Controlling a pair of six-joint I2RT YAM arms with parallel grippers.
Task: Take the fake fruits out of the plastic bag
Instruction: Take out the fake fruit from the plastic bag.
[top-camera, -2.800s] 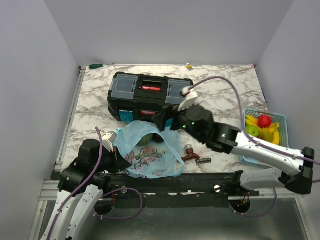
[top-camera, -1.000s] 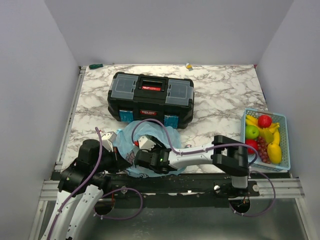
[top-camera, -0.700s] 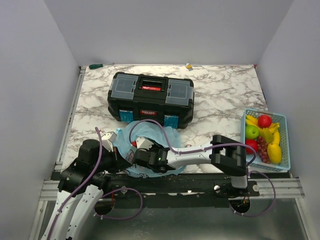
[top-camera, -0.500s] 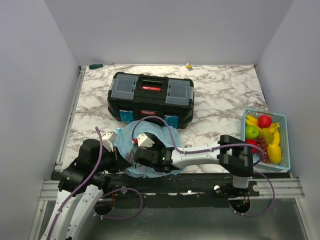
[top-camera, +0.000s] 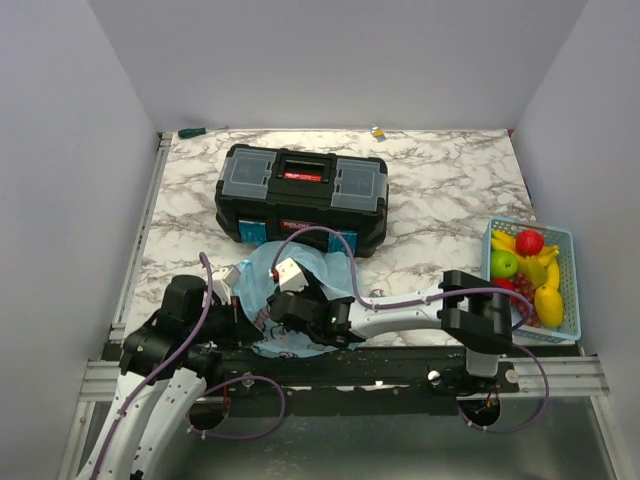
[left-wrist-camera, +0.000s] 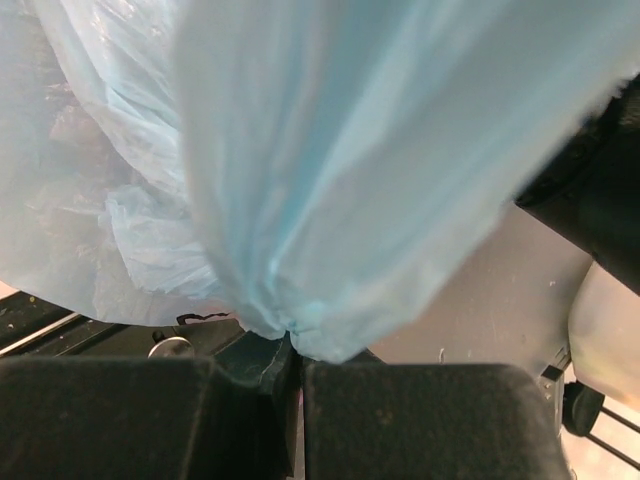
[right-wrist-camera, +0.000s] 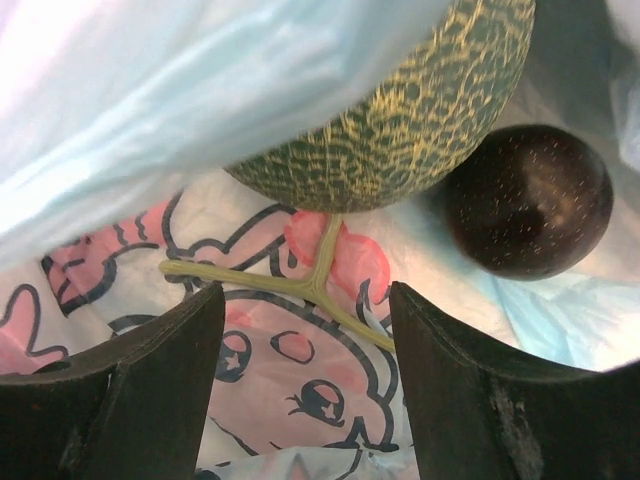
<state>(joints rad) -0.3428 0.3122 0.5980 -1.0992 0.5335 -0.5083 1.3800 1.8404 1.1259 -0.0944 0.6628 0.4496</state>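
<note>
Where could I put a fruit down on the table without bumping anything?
The biggest bare patch of the table lies between the toolbox and the blue basket. A narrower strip runs left of the toolbox. The near edge is crowded: the plastic bag sits there, the left hand pinching it and the right hand open inside it.

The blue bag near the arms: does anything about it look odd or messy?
Nothing spilled or torn that I can see. The bag is just bunched to a point where the left fingers pinch it, and the right fingers are spread open inside it, facing an avocado and a dark round fruit.
</note>
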